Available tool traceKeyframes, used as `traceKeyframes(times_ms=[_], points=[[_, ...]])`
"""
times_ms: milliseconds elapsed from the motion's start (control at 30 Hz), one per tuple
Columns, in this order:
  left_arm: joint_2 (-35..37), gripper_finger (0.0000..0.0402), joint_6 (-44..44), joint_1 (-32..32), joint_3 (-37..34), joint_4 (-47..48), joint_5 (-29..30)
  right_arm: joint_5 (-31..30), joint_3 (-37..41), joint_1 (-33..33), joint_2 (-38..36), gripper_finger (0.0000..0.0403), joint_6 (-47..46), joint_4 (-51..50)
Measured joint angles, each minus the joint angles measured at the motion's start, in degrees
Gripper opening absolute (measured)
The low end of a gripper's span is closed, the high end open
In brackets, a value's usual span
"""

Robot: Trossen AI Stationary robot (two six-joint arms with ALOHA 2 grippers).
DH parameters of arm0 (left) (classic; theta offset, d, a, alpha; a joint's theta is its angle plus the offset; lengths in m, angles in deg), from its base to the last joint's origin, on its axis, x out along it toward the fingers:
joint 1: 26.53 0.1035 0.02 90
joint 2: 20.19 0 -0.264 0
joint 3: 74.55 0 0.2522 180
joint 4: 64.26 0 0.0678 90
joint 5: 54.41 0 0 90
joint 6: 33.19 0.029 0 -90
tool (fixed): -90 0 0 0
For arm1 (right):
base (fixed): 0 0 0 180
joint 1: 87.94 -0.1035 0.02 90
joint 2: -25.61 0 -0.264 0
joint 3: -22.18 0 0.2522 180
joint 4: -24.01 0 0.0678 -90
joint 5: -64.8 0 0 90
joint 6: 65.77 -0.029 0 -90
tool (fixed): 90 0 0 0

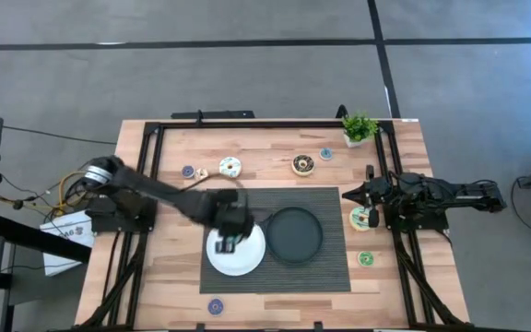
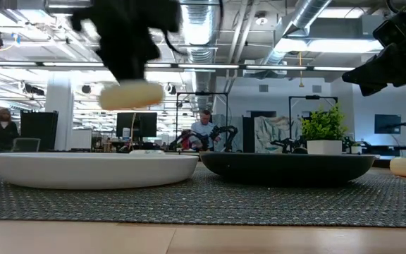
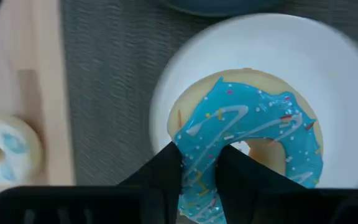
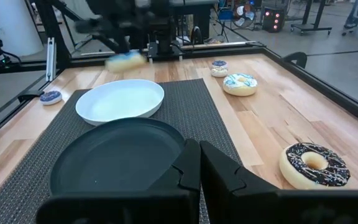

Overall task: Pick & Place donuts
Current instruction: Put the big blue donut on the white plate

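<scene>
Your left claw (image 3: 199,171) is pinching the blue donut (image 3: 247,134), held just above the white plate (image 1: 250,263). Next, lower it & let go. Right claw (image 4: 199,163) waits closed, nothing in it, at the tabletop's right side.

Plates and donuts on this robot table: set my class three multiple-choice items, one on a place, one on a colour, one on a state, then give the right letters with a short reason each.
1. Where is the blue donut?
A. lying on the black plate
B. held above the white plate
C. beside the potted plant

2. What colour is the icing on the donut nearest the right gripper's camera?
A. chocolate brown
B. pink
C. orange

3. What is the state of the black plate?
A. nothing on it
B. stacked with donuts
C. upside down

Answers:
1 B: the left gripper pinches the blue donut's ring, and the low view shows it hanging clear above the white plate.
2 A: the chocolate donut has dark brown icing.
3 A: its dish shows bare and upright.
</scene>
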Motion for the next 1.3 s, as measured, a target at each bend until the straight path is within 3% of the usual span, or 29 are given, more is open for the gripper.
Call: traceKeyframes(times_ms=[267,1300], points=[[-8.39,0.008,2.71,7.09,-0.02,-1.84,-7.52,0.0,0.0,0.0,0.0,0.0,0.0,0.0],[-9.09,0.0089,-2.05,5.61,-0.02,-2.04,-10.7,0.01,0.02,0.0,0.02,0.0,0.0,0.0]])
